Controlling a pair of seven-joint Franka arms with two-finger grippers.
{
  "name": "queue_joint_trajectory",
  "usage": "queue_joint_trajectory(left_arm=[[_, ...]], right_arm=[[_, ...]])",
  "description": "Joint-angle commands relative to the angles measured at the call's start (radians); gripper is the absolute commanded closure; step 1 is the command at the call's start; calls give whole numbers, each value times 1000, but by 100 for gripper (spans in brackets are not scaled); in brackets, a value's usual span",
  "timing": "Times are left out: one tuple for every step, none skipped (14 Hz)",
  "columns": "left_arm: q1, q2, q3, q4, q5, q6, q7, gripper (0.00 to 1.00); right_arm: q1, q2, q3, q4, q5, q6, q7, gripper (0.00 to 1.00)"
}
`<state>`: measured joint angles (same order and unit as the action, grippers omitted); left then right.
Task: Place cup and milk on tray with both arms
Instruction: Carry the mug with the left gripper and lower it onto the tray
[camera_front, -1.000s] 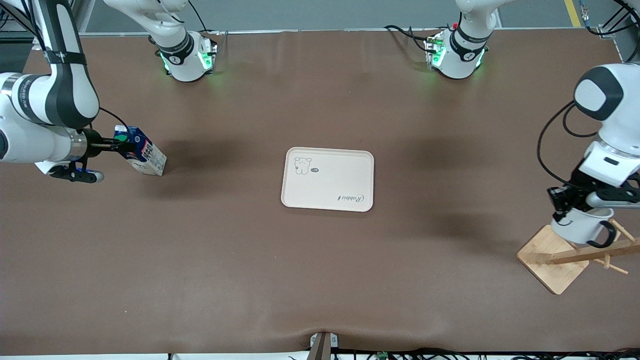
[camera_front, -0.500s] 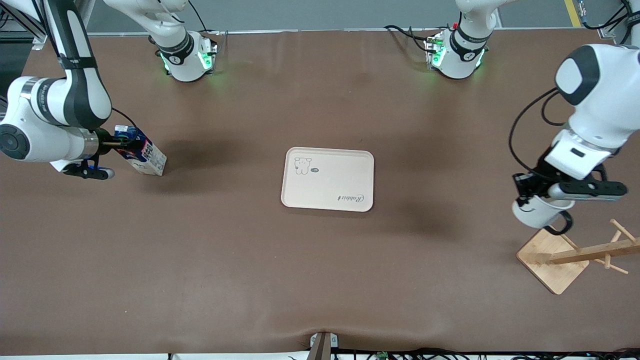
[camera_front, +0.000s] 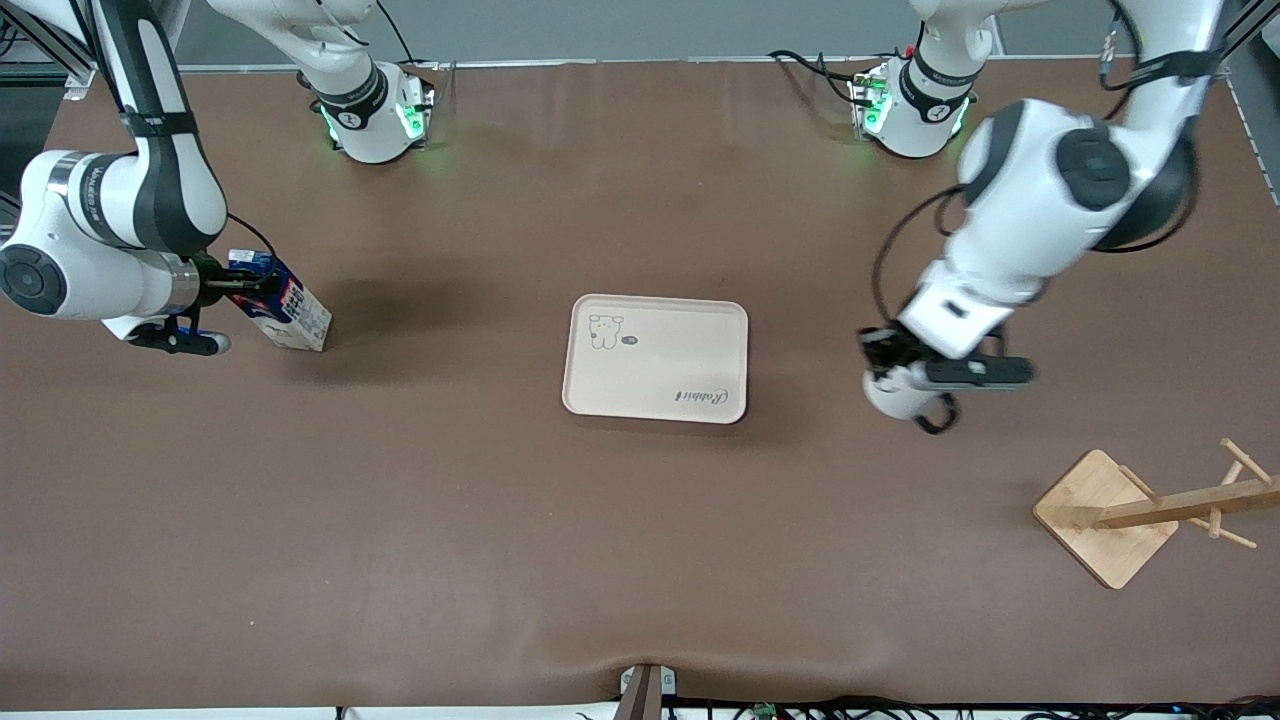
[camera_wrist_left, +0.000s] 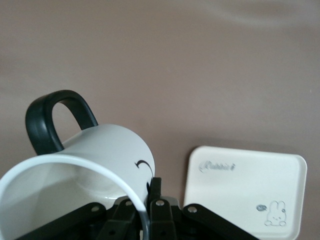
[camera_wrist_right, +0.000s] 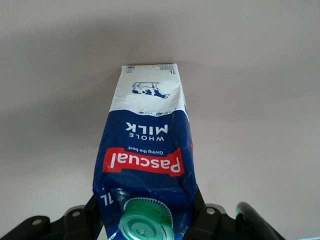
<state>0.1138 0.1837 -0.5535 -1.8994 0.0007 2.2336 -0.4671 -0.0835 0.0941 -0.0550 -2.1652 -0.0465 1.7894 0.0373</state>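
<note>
The cream tray (camera_front: 655, 358) lies at the table's middle; it also shows in the left wrist view (camera_wrist_left: 245, 192). My left gripper (camera_front: 885, 372) is shut on the rim of the white cup (camera_front: 897, 396), held in the air over the bare table beside the tray, toward the left arm's end. In the left wrist view the cup (camera_wrist_left: 95, 165) shows its black handle (camera_wrist_left: 52, 120), with the gripper (camera_wrist_left: 148, 210) pinching the rim. My right gripper (camera_front: 232, 288) is closing on the top of the milk carton (camera_front: 288, 312), which tilts on the table toward the right arm's end. The right wrist view shows the carton (camera_wrist_right: 145, 160) and its green cap (camera_wrist_right: 145, 225).
A wooden rack with pegs (camera_front: 1180, 505) on a square base (camera_front: 1105, 517) stands toward the left arm's end, nearer the front camera than the tray. Brown table cloth (camera_front: 640, 560) lies all around.
My left arm has lifted the cup off the wooden rack and carried it toward the tray. My right gripper has stayed on the milk carton, hardly moving.
</note>
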Motion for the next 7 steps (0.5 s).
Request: queue_joint_trajectory(left_arm=[[-109,81,1,71,67,-46,-128,100],[-149,121,1,103,68,-60,-158,100],[-183,156,1,134,68,-75,-177,100],[-215,195,3,163,68,-86,-195,100],[-244,236,4,198,68,-91,-218,100],[-270,273,7,229,70,-103,-247,100],[-296,308,9,253,87,-113,-278,100]], right_arm=[[-4,-22,3,33,-19,-68,12,100],[-2,-14,3,71,-18,-118,15,100],[-1,-1,3,102,-18,-152,16,100],[-1,1,3,123,-15,-171,18,100],[-4,1,3,136,-13,-174,18,100],[-5,1,3,149,-13,-176,10,100],[-8,1,3,159,-13,-176,9,100]])
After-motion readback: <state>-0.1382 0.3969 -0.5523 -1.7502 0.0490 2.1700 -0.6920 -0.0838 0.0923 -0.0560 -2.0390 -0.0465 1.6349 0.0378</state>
